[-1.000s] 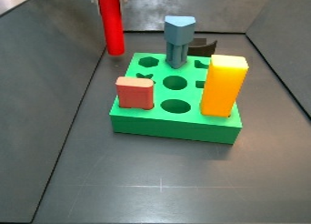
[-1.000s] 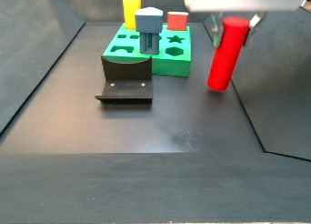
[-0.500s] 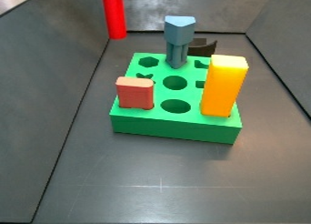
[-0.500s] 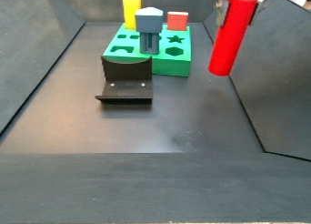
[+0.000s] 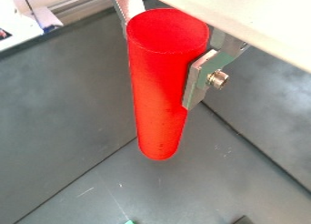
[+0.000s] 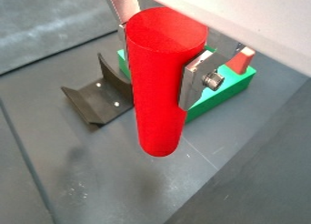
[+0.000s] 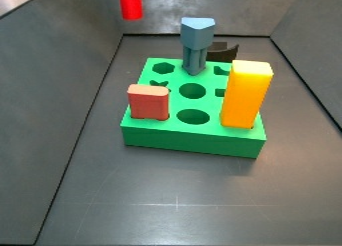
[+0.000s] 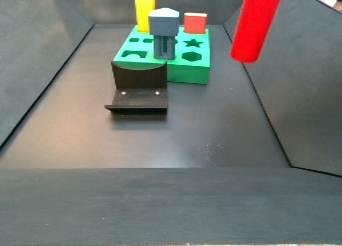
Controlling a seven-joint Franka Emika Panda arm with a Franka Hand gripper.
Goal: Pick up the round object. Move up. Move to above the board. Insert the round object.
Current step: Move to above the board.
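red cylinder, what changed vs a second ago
The round object has risen, lifted by the claw, which stays shut on it; in a side view only its lower end shows. The board and its pegs, and the fixture, stayed put.

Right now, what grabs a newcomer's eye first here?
The round object, bright red, hangs upright in the air, clamped in the tool, off to one side of the board. Next, the tall yellow block and the grey-blue peg standing in the board.
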